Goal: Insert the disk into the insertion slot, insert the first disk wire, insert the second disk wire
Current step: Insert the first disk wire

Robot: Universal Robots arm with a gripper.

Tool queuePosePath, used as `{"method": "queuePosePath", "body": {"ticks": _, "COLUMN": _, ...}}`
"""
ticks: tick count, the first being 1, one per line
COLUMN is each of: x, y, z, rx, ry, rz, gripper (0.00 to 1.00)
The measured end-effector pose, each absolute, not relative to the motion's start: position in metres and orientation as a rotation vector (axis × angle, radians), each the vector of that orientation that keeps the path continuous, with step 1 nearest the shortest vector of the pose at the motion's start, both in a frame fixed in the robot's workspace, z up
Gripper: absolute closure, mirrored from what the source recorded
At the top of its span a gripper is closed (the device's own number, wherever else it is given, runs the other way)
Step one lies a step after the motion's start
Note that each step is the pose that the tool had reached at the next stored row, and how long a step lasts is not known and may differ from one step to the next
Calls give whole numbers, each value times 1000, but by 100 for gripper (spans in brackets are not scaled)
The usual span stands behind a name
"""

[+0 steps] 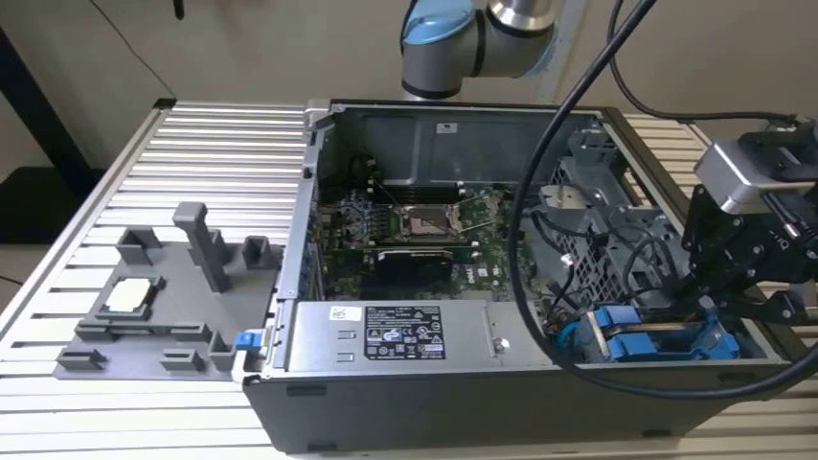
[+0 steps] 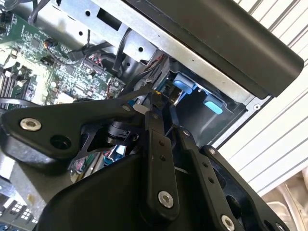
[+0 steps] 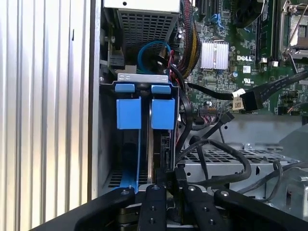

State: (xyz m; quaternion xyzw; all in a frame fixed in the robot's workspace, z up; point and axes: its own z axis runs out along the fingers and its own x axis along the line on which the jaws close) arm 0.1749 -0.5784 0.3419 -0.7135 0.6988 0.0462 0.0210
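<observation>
Open computer case during drive fitting. The disk stands on edge in the insertion slot, its blue end tab level with that of the neighbouring blue carrier, so the first step appears complete. The gripper hangs over the disk's far end, away from the tabs, and its jaws are drawn into a narrow pinch. Whether a plug sits between them cannot be told, since the tips are in shadow in both wire-side views. One black cable with a flat plug lies loose across the circuit board, well apart from the disk. At least one wire therefore seems unconnected, and the wiring steps are judged unfinished
</observation>
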Motion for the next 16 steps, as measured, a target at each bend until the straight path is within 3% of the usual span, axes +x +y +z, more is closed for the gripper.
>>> {"method": "queuePosePath", "body": {"ticks": 16, "x": 174, "y": -578, "z": 337, "rx": -2181, "ry": 2195, "rz": 140, "gripper": 81}}
